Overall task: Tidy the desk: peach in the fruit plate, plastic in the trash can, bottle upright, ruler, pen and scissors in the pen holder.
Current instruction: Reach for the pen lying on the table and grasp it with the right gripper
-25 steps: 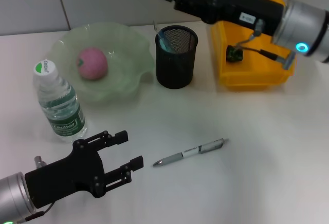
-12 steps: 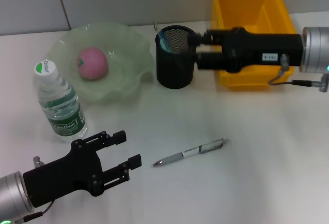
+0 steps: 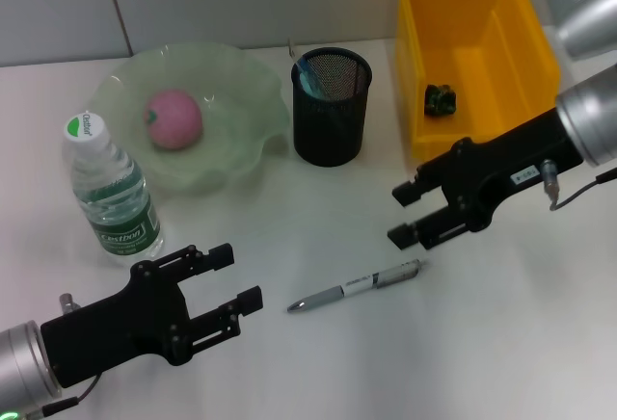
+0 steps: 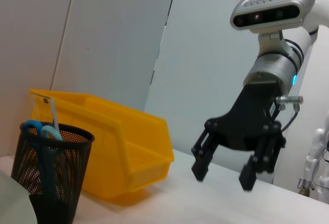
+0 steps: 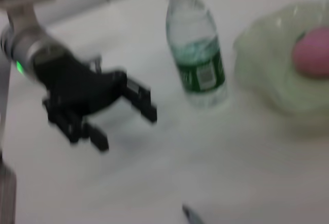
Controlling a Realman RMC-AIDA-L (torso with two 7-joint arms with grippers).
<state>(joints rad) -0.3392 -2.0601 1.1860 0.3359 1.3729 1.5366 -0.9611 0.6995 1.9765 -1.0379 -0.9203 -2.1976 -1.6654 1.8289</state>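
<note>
Now my right end effector (image 3: 407,216) hangs open above the pen (image 3: 355,286).
Pen lies mid-desk toward the front edge; my left end effector (image 3: 229,280) waits open near the front left corner.

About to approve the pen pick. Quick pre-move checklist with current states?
1. Right gripper open, empty: ok.
2. Right gripper over the pen: not ok, it sits beside the pen's far end, toward the yellow bin.
3. Pen free on the table, nothing touching it: ok.
4. Pen holder upright, room inside: ok, scissors already in.
5. Left gripper clear of the pen: ok, open, parked near the bottle.
</note>
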